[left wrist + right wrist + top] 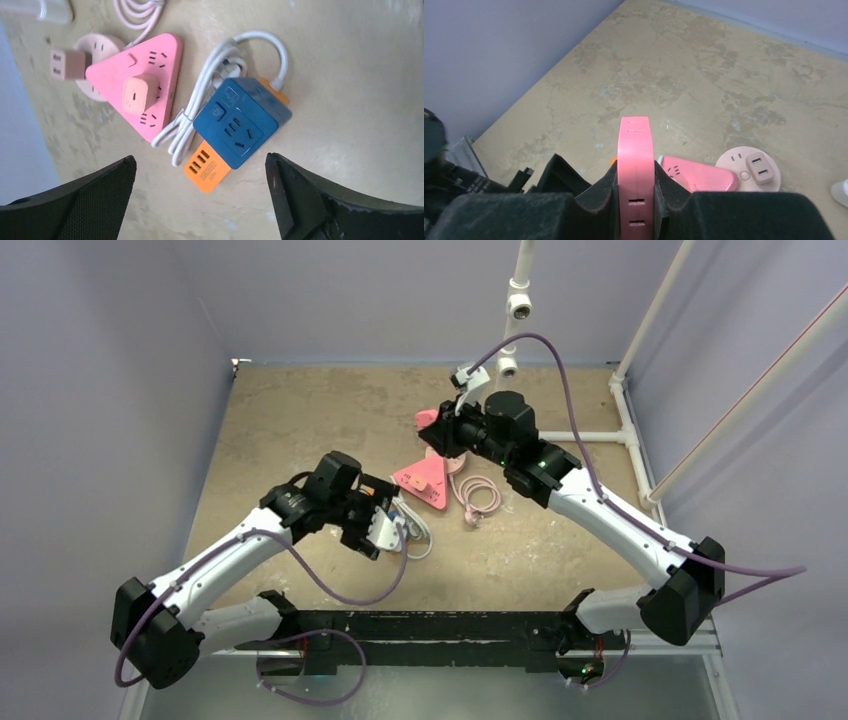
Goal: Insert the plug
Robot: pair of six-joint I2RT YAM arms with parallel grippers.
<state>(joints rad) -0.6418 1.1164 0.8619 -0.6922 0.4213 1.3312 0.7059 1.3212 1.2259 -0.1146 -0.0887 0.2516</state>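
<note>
Close to the arm bases, the left gripper [200, 165] hangs wide open, holding nothing, above the blue socket cube [239, 127]. Just past it, the small pink plug [140, 93] sits on the pink triangle strip [160, 60]. Farther back, the right gripper [635, 172] squeezes a flat pink piece [635, 145]. I think that piece isn't plugged in yet. Next, lower the left gripper gently to the blue cube and close on it.

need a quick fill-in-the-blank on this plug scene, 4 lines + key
1. The flat piece clamped on edge between the right fingers is ___ in colour.
2. A ___ cable lies coiled beside the blue cube socket.
3. The small adapter sits plugged into the ___ pink strip.
4. The left fingers stand ___ above the sockets, holding nothing.

Missing words: pink; white; triangular; open
</note>
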